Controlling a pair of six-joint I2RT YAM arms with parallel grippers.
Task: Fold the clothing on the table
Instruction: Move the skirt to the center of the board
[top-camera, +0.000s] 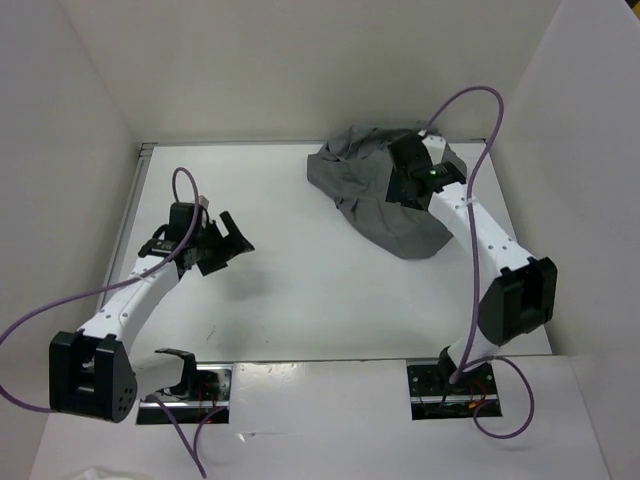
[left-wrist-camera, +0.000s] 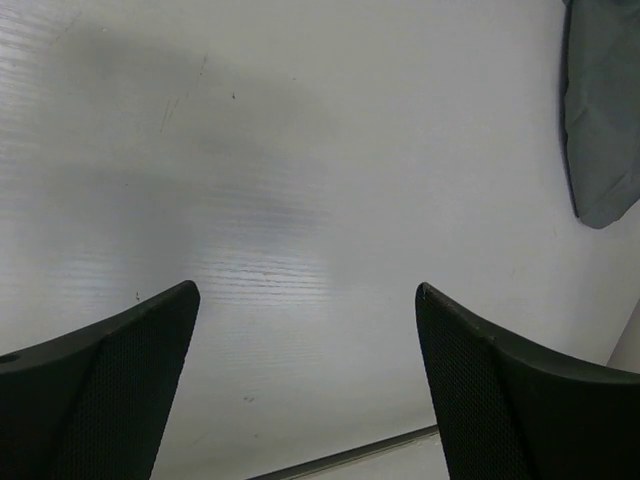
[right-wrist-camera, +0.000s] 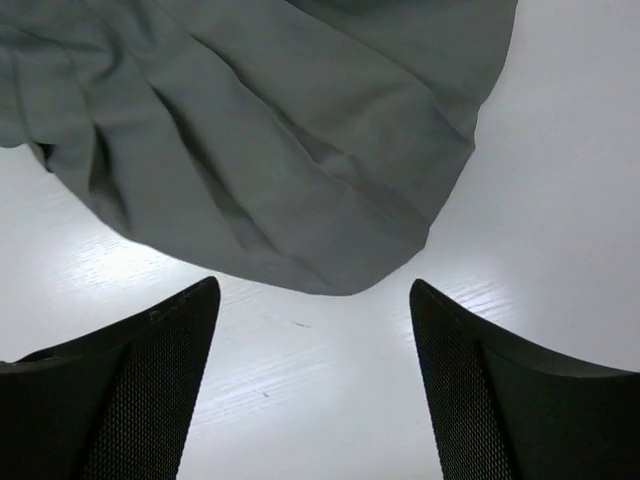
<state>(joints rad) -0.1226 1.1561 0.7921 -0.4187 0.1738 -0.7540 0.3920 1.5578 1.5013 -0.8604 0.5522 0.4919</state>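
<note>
Right now your skirt (top-camera: 380, 205) lies bunched at the far right of the table (top-camera: 300, 300), not yet flattened. Your right gripper (right-wrist-camera: 312, 288) hangs over its rounded edge, jaws apart and empty, likely lining up a pinch. Your left gripper (left-wrist-camera: 305, 290) hovers wide open, holding nothing, well apart from it.

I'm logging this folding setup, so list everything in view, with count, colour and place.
skirt: one, dark grey, crumpled at the table's far right
table: one, white, under everything
walls: three, white, left, far and right of the table
cables: two, purple, one looping off each arm
arms: two, white with black joints, bases at the near edge
left gripper: one, black, open over bare table
right gripper: one, black, open above the skirt's edge
</note>
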